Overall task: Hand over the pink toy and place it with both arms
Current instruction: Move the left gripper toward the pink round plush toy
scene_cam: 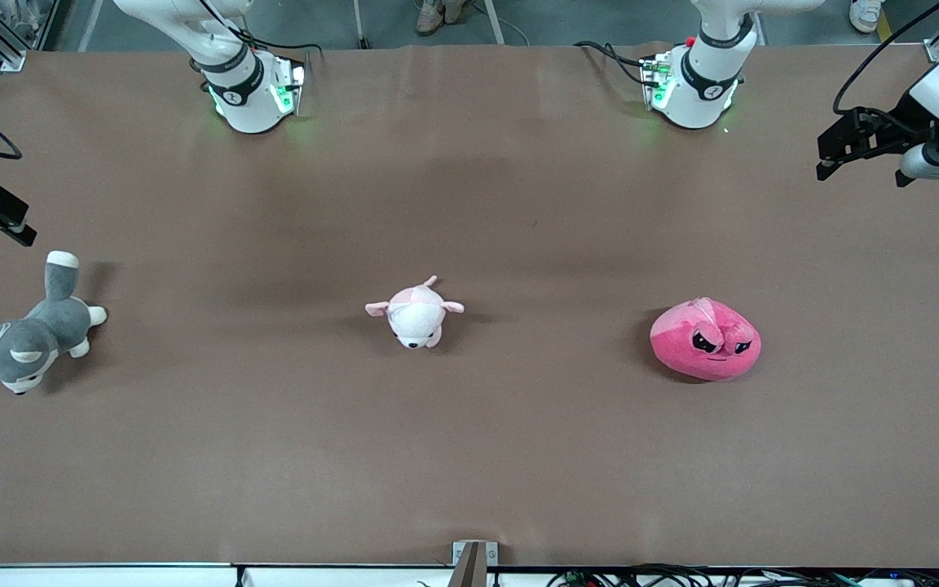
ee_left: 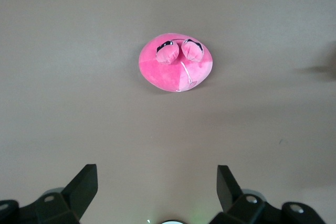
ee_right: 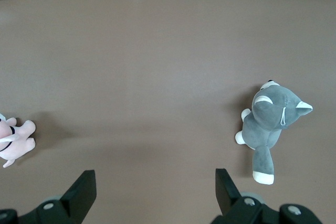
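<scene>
The pink toy (scene_cam: pixel 706 340) is a hot-pink round plush with angry black eyes, lying on the brown table toward the left arm's end. It also shows in the left wrist view (ee_left: pixel 176 64). My left gripper (scene_cam: pixel 832 163) hangs in the air over the table's left-arm end, away from the toy. It is open and empty, and its own view (ee_left: pixel 157 177) shows bare table between the fingers. My right gripper (scene_cam: pixel 1 218) hangs over the right arm's end of the table. It too is open and empty in its own view (ee_right: pixel 155 179).
A pale pink-and-white plush (scene_cam: pixel 415 314) lies at the table's middle and shows at the edge of the right wrist view (ee_right: pixel 16 140). A grey-and-white plush dog (scene_cam: pixel 25 334) lies at the right arm's end, also in the right wrist view (ee_right: pixel 270 121). The arm bases (scene_cam: pixel 253 90) (scene_cam: pixel 694 86) stand along the top.
</scene>
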Motion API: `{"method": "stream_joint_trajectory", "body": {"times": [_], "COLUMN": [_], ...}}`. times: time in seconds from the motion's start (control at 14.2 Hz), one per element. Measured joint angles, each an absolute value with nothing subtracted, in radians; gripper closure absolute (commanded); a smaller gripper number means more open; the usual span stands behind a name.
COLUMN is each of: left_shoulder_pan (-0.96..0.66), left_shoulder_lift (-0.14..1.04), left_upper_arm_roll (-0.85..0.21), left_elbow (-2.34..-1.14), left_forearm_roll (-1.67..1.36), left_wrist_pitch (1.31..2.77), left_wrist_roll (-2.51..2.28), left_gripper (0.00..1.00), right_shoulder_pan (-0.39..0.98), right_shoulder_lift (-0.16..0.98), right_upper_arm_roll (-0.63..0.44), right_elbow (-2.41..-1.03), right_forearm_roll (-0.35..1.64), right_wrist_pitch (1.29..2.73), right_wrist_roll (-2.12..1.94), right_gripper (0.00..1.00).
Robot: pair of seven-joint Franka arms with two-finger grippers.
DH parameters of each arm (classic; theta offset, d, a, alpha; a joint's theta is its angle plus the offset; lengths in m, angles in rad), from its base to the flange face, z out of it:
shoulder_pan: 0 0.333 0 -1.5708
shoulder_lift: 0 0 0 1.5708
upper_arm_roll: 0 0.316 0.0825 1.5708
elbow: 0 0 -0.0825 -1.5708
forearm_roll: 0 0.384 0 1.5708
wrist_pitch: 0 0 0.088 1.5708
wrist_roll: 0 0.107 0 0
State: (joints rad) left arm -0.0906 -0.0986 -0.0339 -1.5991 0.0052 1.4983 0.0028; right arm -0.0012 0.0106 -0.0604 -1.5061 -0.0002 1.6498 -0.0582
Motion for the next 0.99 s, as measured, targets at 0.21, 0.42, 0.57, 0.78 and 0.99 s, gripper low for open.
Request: {"method": "stream_joint_trajectory", "body": {"times": [0.21, 0.42, 0.57, 0.78, 0.99], "left_shoulder_pan": [-0.091, -0.09, -0.08, -0.065, -0.066], "left_shoulder_lift": [-0.099, -0.095, -0.074, 0.009, 0.105], "left_upper_arm_roll": [-0.034, -0.03, -0.02, -0.015, -0.019], "left_elbow": [-1.598, -1.592, -1.591, -1.594, -1.625], "left_forearm_roll": [0.005, 0.006, 0.006, 0.006, 0.005], "left_wrist_pitch": [1.491, 1.491, 1.49, 1.507, 1.608], "left_wrist_roll": [-0.023, -0.033, -0.033, -0.042, -0.108], "left_gripper": [0.0, 0.0, 0.0, 0.0, 0.0], "right_shoulder_pan": [-0.001, -0.001, -0.001, -0.001, -0.001], "right_shoulder_lift": [0.011, 0.011, 0.011, 0.011, 0.011], "right_upper_arm_roll": [-0.06, -0.06, -0.059, -0.059, -0.059], "right_elbow": [-1.506, -1.506, -1.506, -1.507, -1.508], "right_forearm_roll": [0.0, 0.0, 0.0, 0.0, 0.0], "right_wrist_pitch": [1.65, 1.65, 1.65, 1.65, 1.65], "right_wrist_roll": [-0.058, -0.058, -0.058, -0.058, -0.058], "right_gripper": [0.0, 0.0, 0.0, 0.0, 0.0]}}
